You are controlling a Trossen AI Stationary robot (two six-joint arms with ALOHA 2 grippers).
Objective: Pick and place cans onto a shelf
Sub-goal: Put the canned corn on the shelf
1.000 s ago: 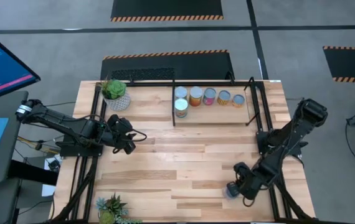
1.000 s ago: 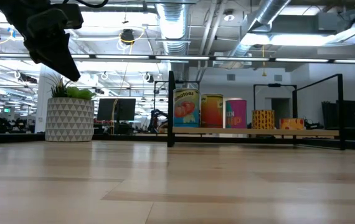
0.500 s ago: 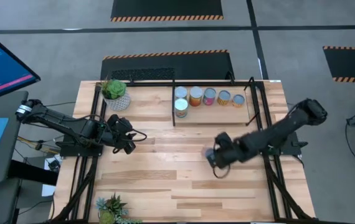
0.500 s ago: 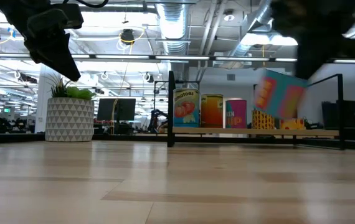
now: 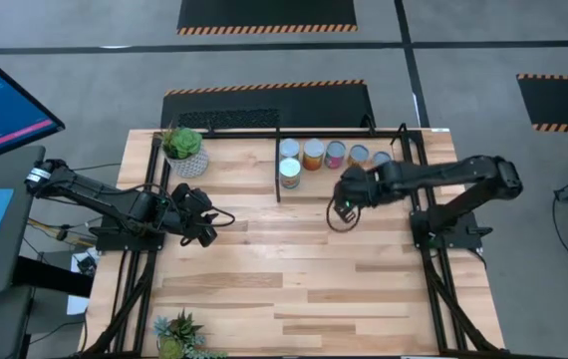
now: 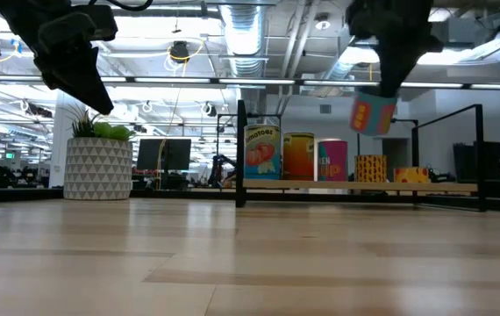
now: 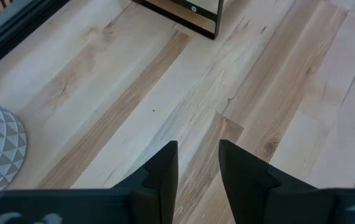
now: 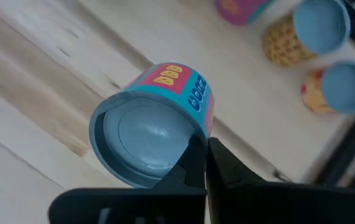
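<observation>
Blue can (image 8: 152, 127) is clamped in right gripper (image 5: 347, 202), held above table (image 5: 264, 269) before shelf (image 5: 339, 189); six cans (image 5: 313, 154) already shelved. Left gripper (image 7: 197, 163) parked, fingers slightly parted, near plant pot (image 5: 183, 152).

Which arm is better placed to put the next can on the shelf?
Right: its gripper holds the blue can in the air just before the shelf. The left gripper is empty, far off.

Smooth pale wood table (image 5: 264, 279) (silvery metal can (image 8: 156, 132) top)
</observation>
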